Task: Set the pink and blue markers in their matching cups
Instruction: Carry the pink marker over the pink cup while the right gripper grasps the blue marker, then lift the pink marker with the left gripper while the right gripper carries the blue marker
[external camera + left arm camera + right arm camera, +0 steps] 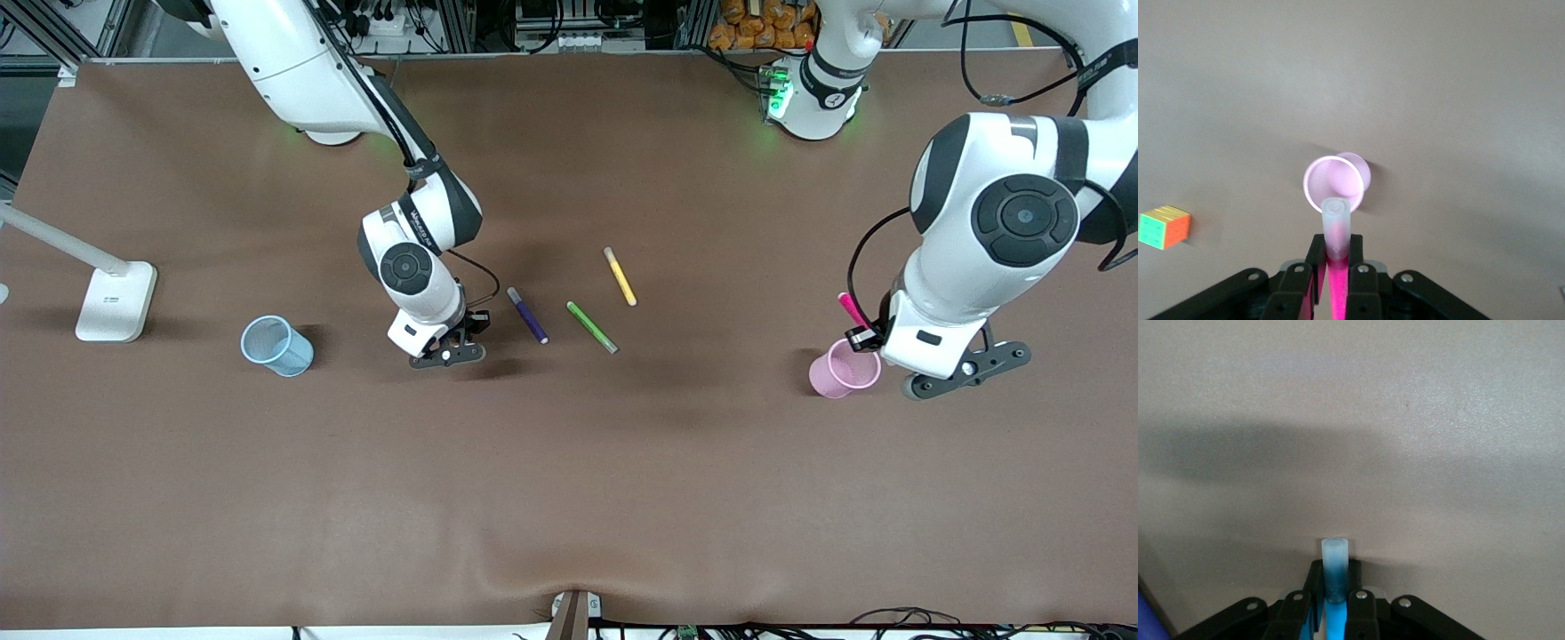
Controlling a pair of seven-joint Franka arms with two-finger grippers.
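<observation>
My left gripper (861, 334) is shut on the pink marker (852, 309) and holds it over the pale pink cup (845, 368). In the left wrist view the marker's greyish cap (1336, 215) points at the pink cup's mouth (1333, 180) from between the fingers of the left gripper (1336, 250). My right gripper (464, 332) is low at the table between the pale blue cup (276, 346) and the purple marker (527, 315). In the right wrist view the right gripper (1335, 585) is shut on the blue marker (1335, 560). The arm hides the blue marker in the front view.
A green marker (592, 327) and a yellow marker (620, 276) lie beside the purple one mid-table. A white stand base (116, 300) sits toward the right arm's end. A colour cube (1165, 227) shows in the left wrist view.
</observation>
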